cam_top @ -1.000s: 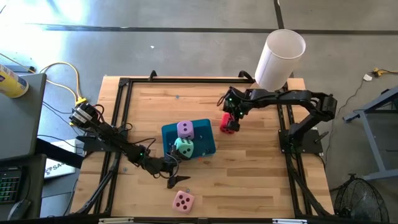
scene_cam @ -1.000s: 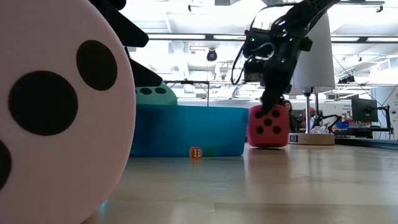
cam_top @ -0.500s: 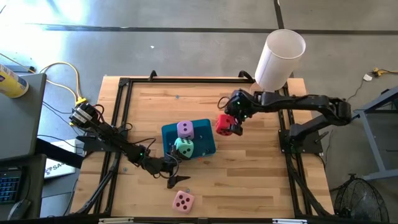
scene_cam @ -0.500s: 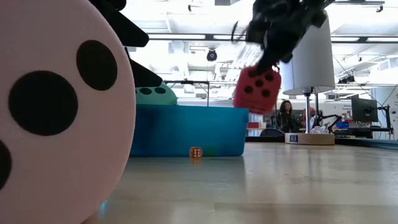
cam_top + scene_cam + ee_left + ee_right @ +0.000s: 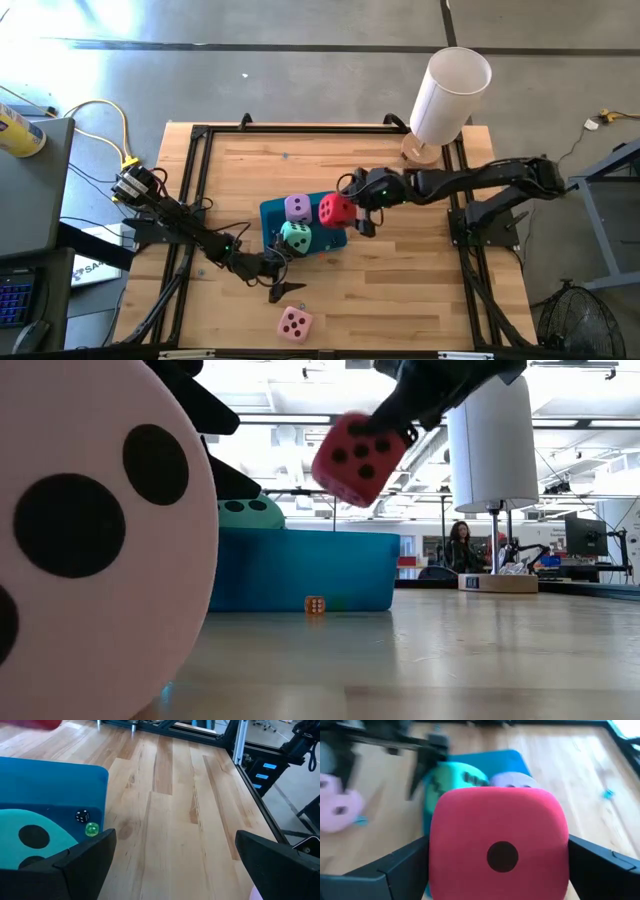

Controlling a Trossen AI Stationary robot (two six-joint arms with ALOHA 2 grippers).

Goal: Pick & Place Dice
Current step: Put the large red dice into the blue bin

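1. The right hand [image 5: 345, 211] reaches in over the wooden table [image 5: 400, 280] and pinches the red die [image 5: 335, 209] between its two dark fingers, one on either side of the cube.
2. The red die is lifted clear of the table, tilted, and hangs above the edge of the teal tray [image 5: 272, 213]; in the low view it [image 5: 358, 457] floats above the tray's top rim.
3. Just beyond the right hand, inside the tray, sit the lilac die [image 5: 297, 207] and the mint green die [image 5: 295, 238], touching each other.
4. The left hand [image 5: 281, 270] rests low beside the tray's near side, fingers spread wide and holding nothing.
5. The pink die [image 5: 294, 323] lies on the table near the left hand, well apart from the right hand.
6. A white cylinder [image 5: 450, 92] stands at the table's far edge, behind the right arm.
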